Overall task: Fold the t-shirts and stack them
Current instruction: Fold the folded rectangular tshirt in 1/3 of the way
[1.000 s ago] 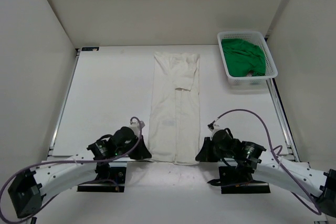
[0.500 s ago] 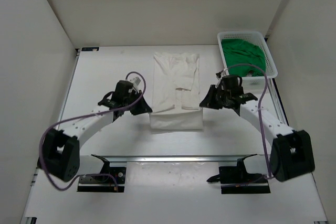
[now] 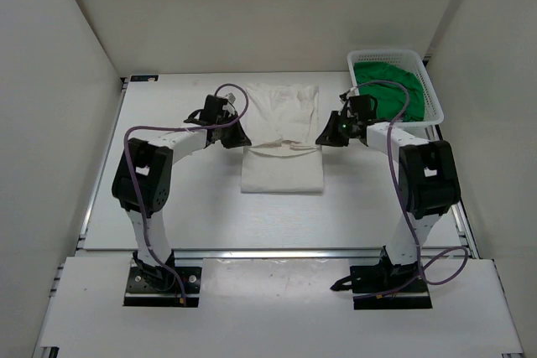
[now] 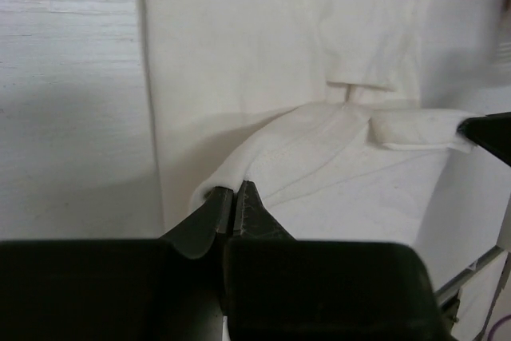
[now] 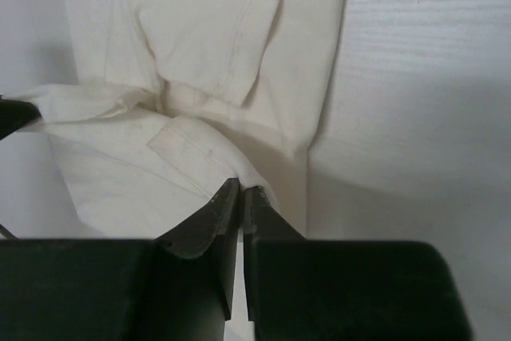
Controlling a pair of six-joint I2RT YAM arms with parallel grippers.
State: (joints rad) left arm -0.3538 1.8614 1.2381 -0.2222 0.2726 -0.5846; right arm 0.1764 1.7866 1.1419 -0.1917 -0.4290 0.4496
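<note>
White t-shirt (image 3: 283, 175) mid-table, near half doubled over far half. Left gripper (image 4: 233, 194) clenched on its left hem corner, right gripper (image 5: 242, 190) likewise on right corner. Far right: green t-shirt (image 3: 388, 94) in mesh basket (image 3: 430, 90)

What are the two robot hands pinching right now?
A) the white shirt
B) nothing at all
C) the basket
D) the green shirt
A: the left gripper and the right gripper are each shut on a lifted edge of the white t-shirt, while the green t-shirt lies in the basket.
</note>
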